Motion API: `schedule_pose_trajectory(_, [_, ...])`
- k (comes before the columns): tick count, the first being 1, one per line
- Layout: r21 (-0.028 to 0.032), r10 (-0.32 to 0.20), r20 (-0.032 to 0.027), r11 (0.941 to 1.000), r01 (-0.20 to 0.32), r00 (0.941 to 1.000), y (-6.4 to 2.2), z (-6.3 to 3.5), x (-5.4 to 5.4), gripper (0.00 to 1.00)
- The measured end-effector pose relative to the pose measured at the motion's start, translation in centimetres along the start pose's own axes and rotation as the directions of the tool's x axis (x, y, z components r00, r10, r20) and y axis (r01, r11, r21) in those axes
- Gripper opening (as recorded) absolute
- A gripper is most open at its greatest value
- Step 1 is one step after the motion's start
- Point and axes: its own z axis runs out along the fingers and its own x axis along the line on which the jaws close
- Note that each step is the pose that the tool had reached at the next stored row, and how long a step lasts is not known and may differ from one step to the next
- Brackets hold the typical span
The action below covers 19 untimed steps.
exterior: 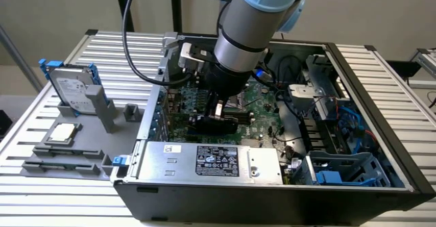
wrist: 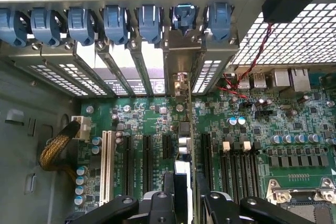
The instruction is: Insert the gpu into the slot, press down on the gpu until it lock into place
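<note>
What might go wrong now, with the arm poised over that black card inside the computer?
1. The gpu stands on edge under the open gripper. If it is off line with its connector, pressing might bend it or strain the green motherboard.
2. Its metal bracket sits tight among the rear case blanks and might catch there, leaving the card tilted.
</note>
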Motion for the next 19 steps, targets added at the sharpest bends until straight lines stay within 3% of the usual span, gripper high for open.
schedule_pose_trajectory(16, [-0.0002,0.0,-0.0008,1.0,0.0,1.0,-0.1,0.43,0.03,0.26])
schedule_pose_trajectory(18, [-0.0001,0.0,0.0,1.0,0.0,1.0,-0.07,0.31,0.03,0.27])
schedule_pose_trajectory(19, [-0.0004,0.0,0.0,1.0,0.0,1.0,-0.02,0.09,0.02,0.33])
